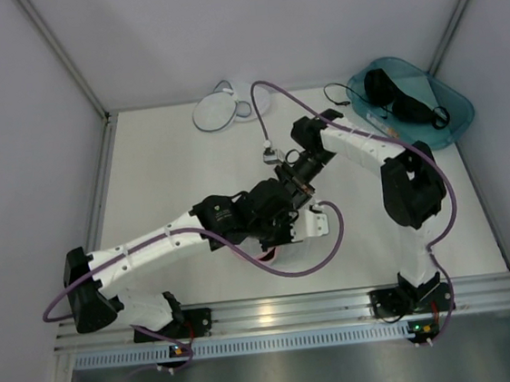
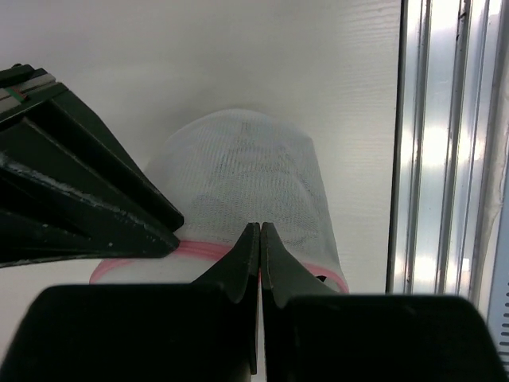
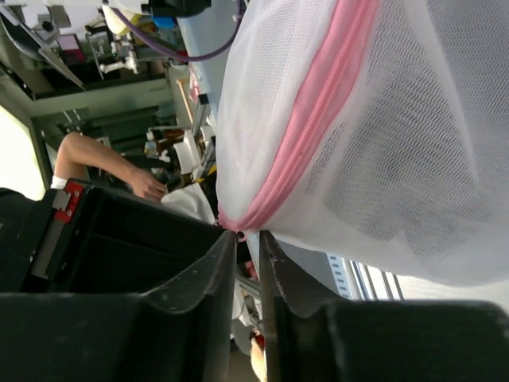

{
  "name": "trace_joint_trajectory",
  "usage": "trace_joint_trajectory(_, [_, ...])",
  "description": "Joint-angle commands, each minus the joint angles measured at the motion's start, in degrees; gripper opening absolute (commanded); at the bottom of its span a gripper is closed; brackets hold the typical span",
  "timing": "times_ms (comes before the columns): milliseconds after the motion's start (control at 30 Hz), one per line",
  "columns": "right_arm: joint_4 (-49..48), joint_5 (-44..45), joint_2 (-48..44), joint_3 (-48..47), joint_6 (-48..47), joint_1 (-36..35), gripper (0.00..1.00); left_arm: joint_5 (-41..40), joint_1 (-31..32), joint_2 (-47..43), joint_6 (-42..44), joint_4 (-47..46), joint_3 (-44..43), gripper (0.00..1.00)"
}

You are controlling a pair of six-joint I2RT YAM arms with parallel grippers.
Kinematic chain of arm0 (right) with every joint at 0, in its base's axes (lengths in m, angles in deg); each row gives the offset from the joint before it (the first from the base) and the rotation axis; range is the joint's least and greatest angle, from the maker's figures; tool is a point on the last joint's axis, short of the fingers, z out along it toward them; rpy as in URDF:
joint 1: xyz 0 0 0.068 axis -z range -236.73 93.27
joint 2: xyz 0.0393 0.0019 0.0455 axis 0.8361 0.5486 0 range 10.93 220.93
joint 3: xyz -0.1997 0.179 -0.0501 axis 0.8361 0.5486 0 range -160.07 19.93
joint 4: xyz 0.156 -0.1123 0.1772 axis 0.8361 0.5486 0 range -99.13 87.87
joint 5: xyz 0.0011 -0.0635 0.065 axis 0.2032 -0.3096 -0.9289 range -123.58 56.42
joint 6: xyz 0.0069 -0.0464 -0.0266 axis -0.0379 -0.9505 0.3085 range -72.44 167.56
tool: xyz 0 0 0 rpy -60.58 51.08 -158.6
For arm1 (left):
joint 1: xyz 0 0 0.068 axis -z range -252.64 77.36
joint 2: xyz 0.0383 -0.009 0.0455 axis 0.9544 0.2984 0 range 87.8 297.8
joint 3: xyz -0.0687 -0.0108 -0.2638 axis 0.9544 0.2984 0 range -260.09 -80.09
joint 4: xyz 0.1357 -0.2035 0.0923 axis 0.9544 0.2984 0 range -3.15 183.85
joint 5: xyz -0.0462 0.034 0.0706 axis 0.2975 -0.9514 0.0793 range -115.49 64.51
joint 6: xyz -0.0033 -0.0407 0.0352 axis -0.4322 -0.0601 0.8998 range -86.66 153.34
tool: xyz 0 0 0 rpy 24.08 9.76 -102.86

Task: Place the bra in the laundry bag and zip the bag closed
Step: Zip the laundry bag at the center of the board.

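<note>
Left end effector [image 2: 260, 228] clenches a pink-rimmed bag [image 2: 246, 167]; whether the right end effector [image 3: 248, 236] grips we cannot tell. The bra [image 1: 410, 102] lies in the bin [image 1: 462, 111], laundry bag [image 1: 213, 113] apart: nothing seems done.

A round white mesh bag with a pink zip rim [image 2: 246, 183] is bulging up as a dome over the white worktop [image 2: 238, 56] in the left wrist view, with its pink rim running across its lower edge. In the right wrist view the same pink zip is slanting across the mesh, and a greyish shape is showing faintly through the netting. A teal plastic bin [image 1: 454, 102] is sitting at the far right corner of the worktop. A silver aluminium rail [image 1: 286, 312] is running along the near edge. Beyond the bag, a person's bare forearm [image 3: 99, 159] is showing in front of cluttered shelves [image 3: 119, 79].
</note>
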Motion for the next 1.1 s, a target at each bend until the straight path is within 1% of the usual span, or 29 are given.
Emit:
trace_joint_trajectory(0, [1.0, -1.8, 1.8, -4.4, -2.1, -0.4, 0.17, 2.0, -0.3, -0.8, 1.5, -2.4, -0.9, 0.0])
trace_joint_trajectory(33, [1.3, -1.5, 2.9, -5.2, -2.2, -0.1, 0.13, 2.5, -0.2, -1.8, 1.9, -2.4, -0.1, 0.0])
trace_joint_trajectory(67, [1.5, -1.3, 3.5, -7.0, -2.8, 0.1, 0.03, 3.4, -0.1, -2.3, 2.0, -2.3, 0.5, 0.0])
trace_joint_trajectory(100, [1.7, -1.1, 4.2, -8.0, -2.8, 0.4, 0.0, 3.7, 0.1, -2.7, 2.0, -2.3, 1.9, 0.0])
trace_joint_trajectory(300, [0.4, -0.8, 9.5, -15.6, -1.9, 3.6, 0.0, 5.9, 1.6, -6.4, 2.1, -0.3, 5.7, 0.0])
trace_joint_trajectory(467, [-0.9, -0.4, 10.9, -19.2, -0.1, 3.8, 0.0, 4.4, 2.6, -6.8, 0.8, -0.2, 6.1, 0.0])
trace_joint_trajectory(500, [-0.6, -0.3, 10.6, -19.0, 0.0, 3.8, 0.05, 4.1, 2.6, -6.6, 0.8, -0.3, 5.9, 0.0])
trace_joint_trajectory(533, [-0.3, -0.1, 10.0, -18.8, -0.1, 3.8, 0.17, 3.0, 2.6, -6.4, 0.4, -0.4, 5.8, 0.0])
trace_joint_trajectory(567, [0.1, 0.1, 9.4, -17.5, -0.7, 3.7, 0.46, 2.5, 2.6, -6.1, 0.0, -0.4, 5.6, 0.0])
trace_joint_trajectory(667, [0.8, 1.3, 5.6, -12.8, -1.0, 3.8, 0.72, 0.7, 2.6, -5.1, -0.4, -0.8, 4.9, 0.0])
trace_joint_trajectory(700, [1.7, 1.5, 3.9, -11.9, -1.3, 3.7, 0.75, 0.4, 2.5, -4.9, -0.5, -1.1, 4.3, 0.0])
trace_joint_trajectory(800, [4.3, 2.9, 1.7, -9.2, -3.6, 3.8, 0.79, 0.0, 2.5, -3.2, -0.8, -1.2, 2.6, 0.0])
trace_joint_trajectory(900, [5.0, 2.9, 0.7, -6.7, -4.8, 3.5, 0.79, -0.4, 2.5, -2.0, -0.6, -1.6, 1.8, 0.0])
trace_joint_trajectory(1067, [7.6, 1.7, 2.0, -5.8, -7.3, 0.3, 0.77, -2.6, 2.4, -0.1, -0.2, -3.2, 0.7, 0.0])
